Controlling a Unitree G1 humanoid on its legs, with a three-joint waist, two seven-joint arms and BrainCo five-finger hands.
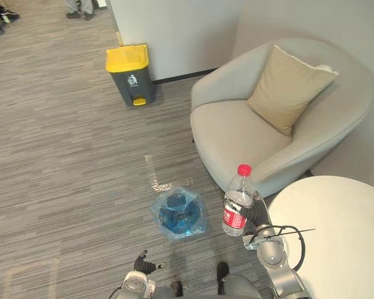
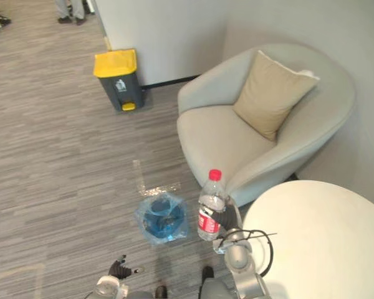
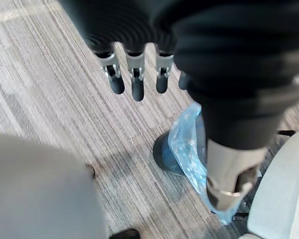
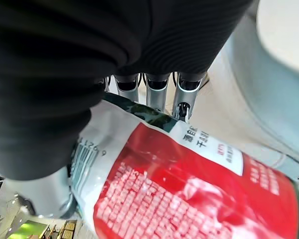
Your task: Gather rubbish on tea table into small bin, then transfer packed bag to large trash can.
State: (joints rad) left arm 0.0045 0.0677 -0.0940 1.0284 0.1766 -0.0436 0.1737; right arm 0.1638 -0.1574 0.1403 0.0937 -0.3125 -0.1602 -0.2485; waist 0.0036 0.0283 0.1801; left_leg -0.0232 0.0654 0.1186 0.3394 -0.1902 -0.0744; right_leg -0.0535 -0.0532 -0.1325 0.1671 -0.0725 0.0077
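Progress: we judge the gathering step to be under way. Right hand (image 1: 255,213) is wrapped round a clear bottle (image 1: 239,202) with red cap and red label, held upright in the air off the edge of the round white worktop (image 1: 336,243), between it and the small bin (image 1: 179,213). The bottle is not yet over the bin. The bin stands on the floor, lined with a blue bag (image 3: 187,144); we cannot tell its contents. The part of the worktop in view carries nothing.

Left hand (image 3: 134,74) hangs well above the floor, fingers straight and relaxed, holding nothing.

Left to do, by our reading: drop the bottle in, pack the bag, carry it to the large trash can (image 1: 130,75), grey with a yellow lid, well apart by the wall (image 1: 174,31).

Room: grey striped carpet (image 1: 62,156); pale armchair (image 1: 237,134) with a beige cushion (image 1: 287,87) just behind the worktop; a person (image 1: 75,9) stands at the far edge
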